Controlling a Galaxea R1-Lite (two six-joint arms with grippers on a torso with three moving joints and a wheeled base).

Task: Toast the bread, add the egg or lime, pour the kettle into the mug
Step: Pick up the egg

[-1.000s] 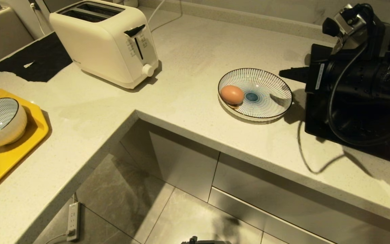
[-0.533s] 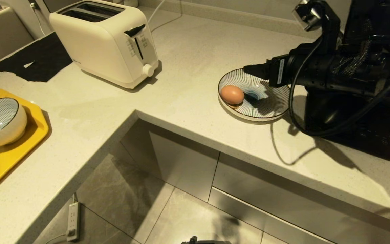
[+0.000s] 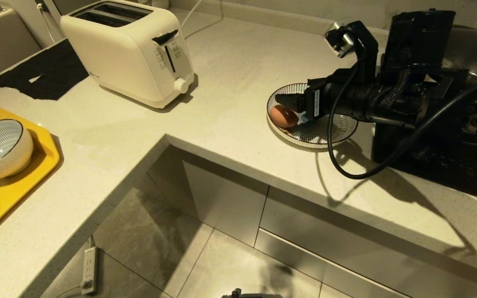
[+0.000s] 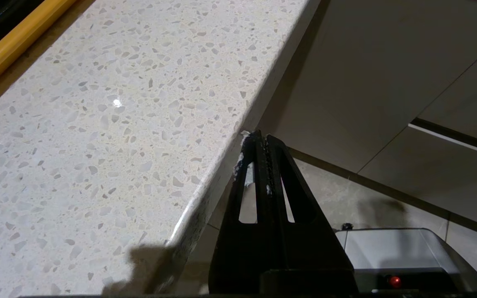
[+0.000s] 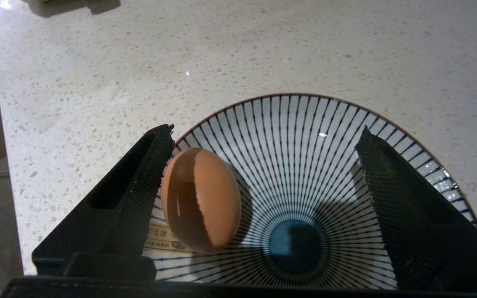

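Right gripper [image 5: 263, 136] spread wide over striped plate [image 5: 387, 120]; egg [image 5: 201, 200] likely fragile, slick — take gently across its middle.

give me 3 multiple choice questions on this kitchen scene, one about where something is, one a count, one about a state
1. Where does the egg lie?
A. in the striped plate
B. in the toaster
C. on the yellow tray

2. How many slots does the toaster have on top?
A. one
B. two
C. four

3. How do the right gripper fingers stand?
A. shut on the egg
B. shut with nothing between them
C. spread wide, the egg between them and unclamped

Answers:
1. A, the egg sits on the striped plate, off its blue centre.
2. B, two long dark slots show side by side in the head view.
3. C, the right wrist view shows the fingers far apart, the egg close by one and a wide gap to the other.
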